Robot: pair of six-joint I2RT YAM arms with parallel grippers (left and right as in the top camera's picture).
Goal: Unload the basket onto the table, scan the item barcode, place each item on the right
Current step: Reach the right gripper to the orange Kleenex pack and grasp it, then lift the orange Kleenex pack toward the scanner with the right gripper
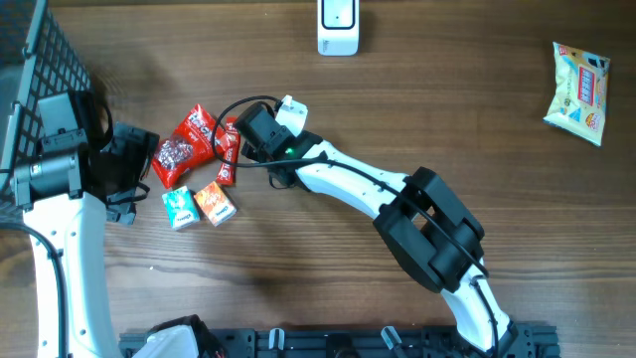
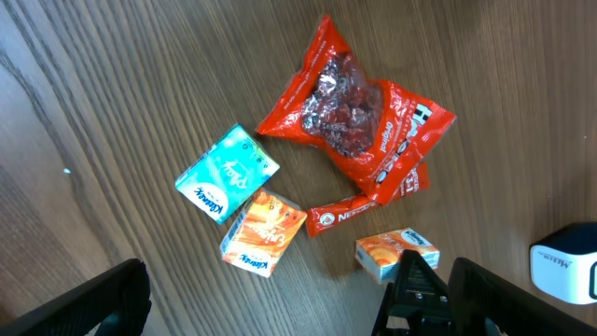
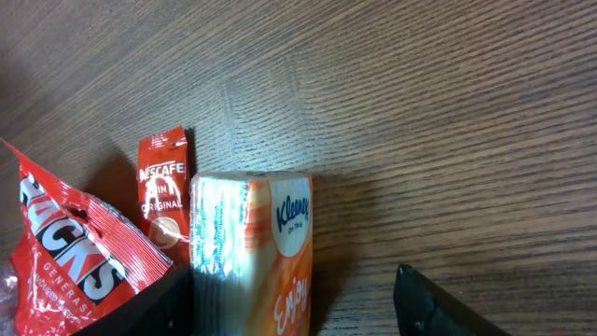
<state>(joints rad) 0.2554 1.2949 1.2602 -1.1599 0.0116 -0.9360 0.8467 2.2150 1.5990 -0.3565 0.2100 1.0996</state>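
Observation:
An orange Kleenex tissue pack (image 3: 252, 257) stands on the wood table between the fingers of my right gripper (image 3: 289, 285). The left finger touches its side and the right finger (image 3: 438, 308) is still apart from it, so the jaws are open around it. From overhead, the right gripper (image 1: 255, 127) covers this pack; the left wrist view shows the pack (image 2: 392, 252). A white scanner (image 1: 338, 25) stands at the far edge. My left gripper (image 1: 127, 169) hovers wide open and empty at the left (image 2: 298, 303).
A red snack bag (image 1: 184, 147), a Nescafe stick (image 1: 227, 159), a teal tissue pack (image 1: 179, 207) and another orange one (image 1: 214, 202) lie beside the right gripper. A white box (image 2: 564, 271) sits behind it. A yellow snack bag (image 1: 579, 91) lies far right and a black wire basket (image 1: 45, 60) far left.

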